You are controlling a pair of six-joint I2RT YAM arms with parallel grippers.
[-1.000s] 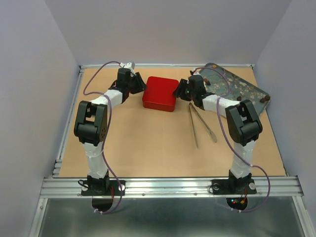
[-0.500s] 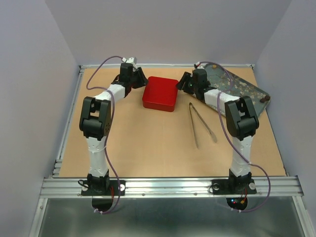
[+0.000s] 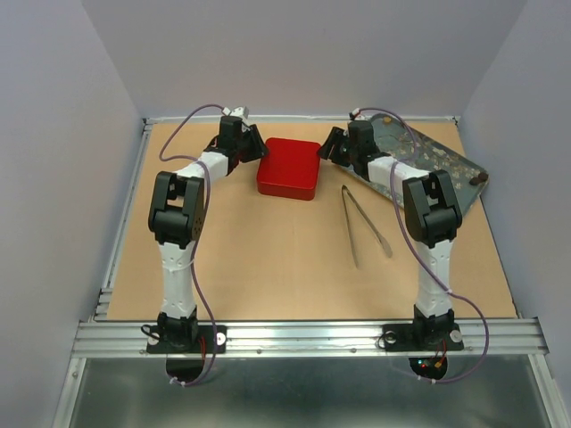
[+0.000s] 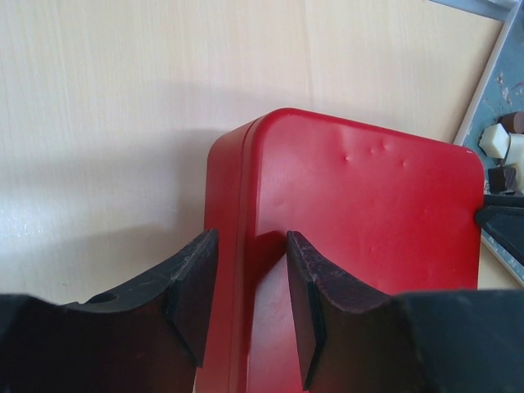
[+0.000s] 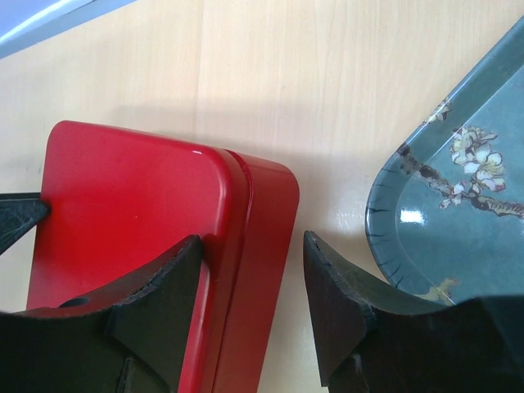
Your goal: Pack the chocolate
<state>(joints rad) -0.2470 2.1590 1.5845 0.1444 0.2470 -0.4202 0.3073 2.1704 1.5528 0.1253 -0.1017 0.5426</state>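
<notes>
Both elbows have swung farther up the table (image 3: pixel 268 259) and inward over the last second, and the grippers have slid toward the far corners of the red box (image 3: pixel 290 168). The box and the metal tongs (image 3: pixel 361 223) have not shifted.

The left gripper (image 4: pixel 251 241) points across the box's left edge with its jaws partly spread and the lid's rim in the gap; it is released, not pinching. The right gripper (image 5: pixel 252 241) mirrors it at the box's right edge, likewise unclenched. One of its fingers is over the lid and the other is out past the side wall.

That outer finger sits near the rounded corner of the flowered tray (image 5: pixel 442 188), with a narrow strip of bare table between box and tray. The tongs lie nearer the bases, apart from both grippers.

The chocolate (image 4: pixel 496 139) — cream and dark pieces — lies on the tray, beyond the box from the left gripper and to the right of the right one, held by neither. The box lid is shut.
</notes>
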